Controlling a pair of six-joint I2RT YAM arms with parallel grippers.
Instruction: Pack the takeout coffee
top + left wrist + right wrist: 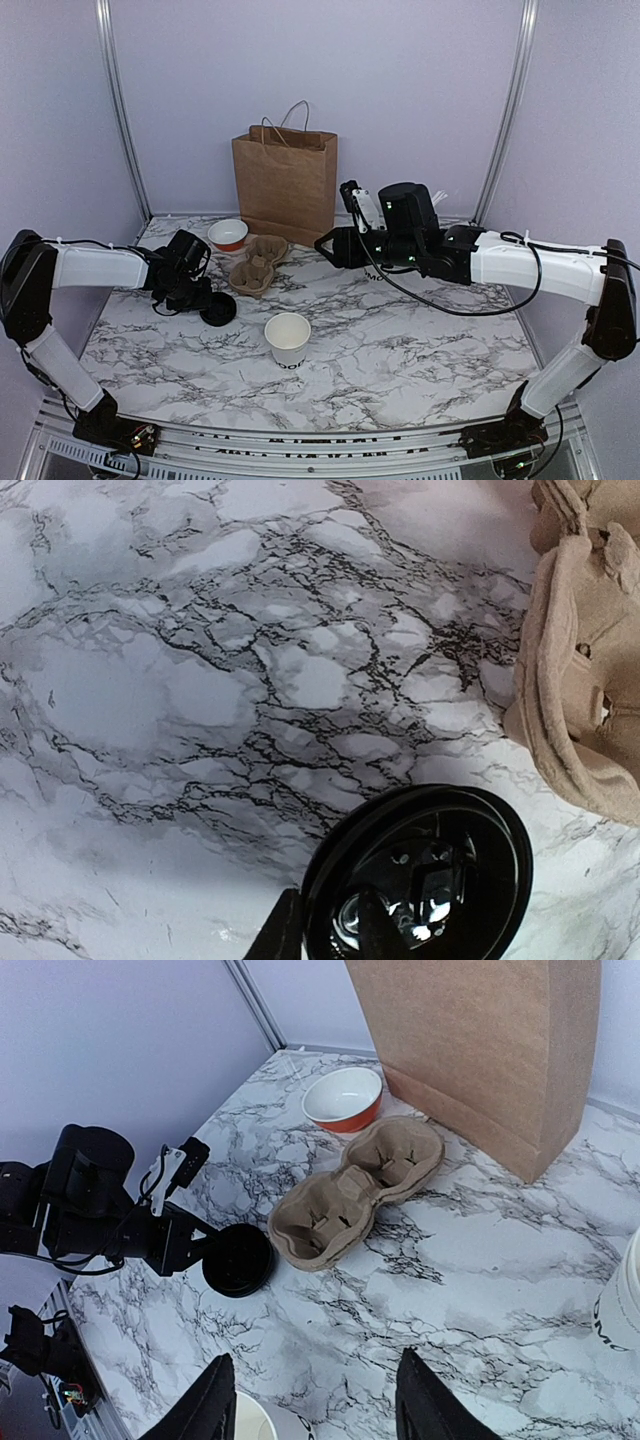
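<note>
The white paper cup (pixel 287 338) stands open and upright at the middle front of the table; its rim shows at the bottom of the right wrist view (pixel 255 1422). The black lid (pixel 219 310) lies low over the table to the cup's left, and also shows in the left wrist view (pixel 430 865) and the right wrist view (pixel 238 1258). My left gripper (pixel 205 300) is closing on the lid's rim, one finger (pixel 278 935) outside and one inside. My right gripper (pixel 330 246) hangs open and empty above the table behind the cup (pixel 320 1410).
A brown pulp cup carrier (pixel 258 265) lies right of the lid, with a red-and-white bowl (pixel 228 234) behind it. A brown paper bag (pixel 287 180) stands at the back. Another white cup with lettering (pixel 622 1305) stands under my right arm.
</note>
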